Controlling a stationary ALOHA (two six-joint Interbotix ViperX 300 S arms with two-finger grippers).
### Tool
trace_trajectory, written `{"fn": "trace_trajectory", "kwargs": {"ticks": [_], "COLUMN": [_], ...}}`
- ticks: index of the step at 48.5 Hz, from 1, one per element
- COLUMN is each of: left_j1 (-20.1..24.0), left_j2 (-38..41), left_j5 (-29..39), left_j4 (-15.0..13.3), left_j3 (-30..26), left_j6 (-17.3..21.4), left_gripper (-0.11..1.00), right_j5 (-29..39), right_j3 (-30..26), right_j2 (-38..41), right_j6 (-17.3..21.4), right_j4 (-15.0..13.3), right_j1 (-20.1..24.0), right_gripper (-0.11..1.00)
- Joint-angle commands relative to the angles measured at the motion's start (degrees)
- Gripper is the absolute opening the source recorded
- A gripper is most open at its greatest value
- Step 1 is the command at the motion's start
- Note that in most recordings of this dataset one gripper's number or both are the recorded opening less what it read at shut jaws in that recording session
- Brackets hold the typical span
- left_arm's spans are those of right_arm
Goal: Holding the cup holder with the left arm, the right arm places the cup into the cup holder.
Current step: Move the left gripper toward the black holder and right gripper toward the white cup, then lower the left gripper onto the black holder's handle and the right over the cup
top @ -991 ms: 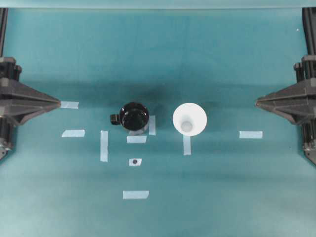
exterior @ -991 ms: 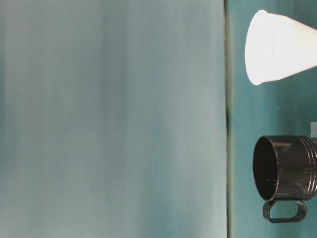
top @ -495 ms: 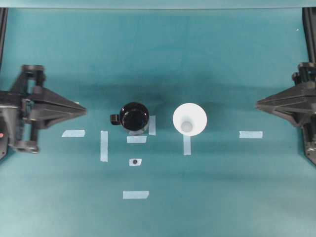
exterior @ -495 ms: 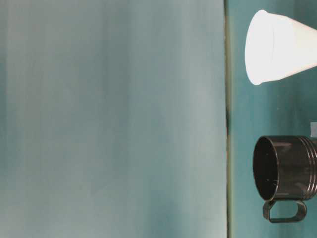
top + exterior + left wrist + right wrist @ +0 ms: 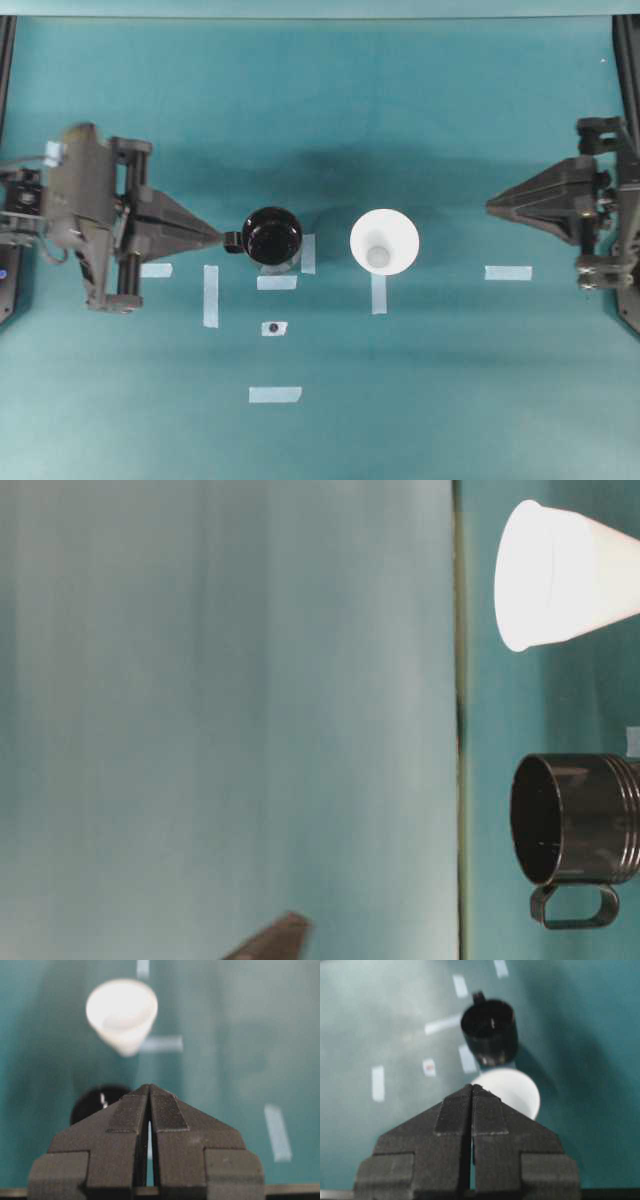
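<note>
Both arms' fingers are pressed together, holding nothing. Left gripper [image 5: 215, 237] nears the holder [image 5: 272, 236]; unopened, it could knock it into the cup [image 5: 384, 241].

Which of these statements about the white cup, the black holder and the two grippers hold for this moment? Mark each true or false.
1. The white conical paper cup stands upright on the table, apart from the glossy black cylindrical cup holder. True.
2. The cup already sits inside the cup holder. False: the holder is empty and the cup stands beside it.
3. The left gripper is shut, its tip close to the holder's handle side. True.
4. The right gripper is shut on the cup. False: it is shut but empty, well clear of the cup.
5. The holder lies tipped on its side. False: it stands upright, mouth up.
</note>
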Motion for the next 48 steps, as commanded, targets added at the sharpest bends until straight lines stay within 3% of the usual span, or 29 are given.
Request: {"fn": "trace_trajectory", "kwargs": {"ticks": [1, 28, 38, 48], "left_j1": [0.00, 0.88, 1.93, 2.02], "left_j2": [0.97, 10.02, 10.81, 10.99], "left_j5": [2.99, 7.21, 10.99, 12.74], "left_j4": [0.09, 0.26, 0.26, 0.26], "left_j3": [-2.72, -4.75, -5.98, -5.71], "left_j6": [0.26, 0.62, 0.70, 0.70], "left_gripper": [0.03, 0.03, 0.03, 0.03], "right_j5": [1.58, 14.33, 19.07, 19.34], "right_j3": [-2.90, -15.47, -19.07, -20.65], "right_j2": [7.56, 30.23, 34.19, 35.42], "right_j6": [0.53, -0.18, -0.44, -0.44], "right_j4": [-0.18, -2.64, -2.64, -2.64], "right_j1": [-0.18, -0.62, -0.62, -0.79], "right_gripper": [0.01, 0.01, 0.01, 0.01]}}
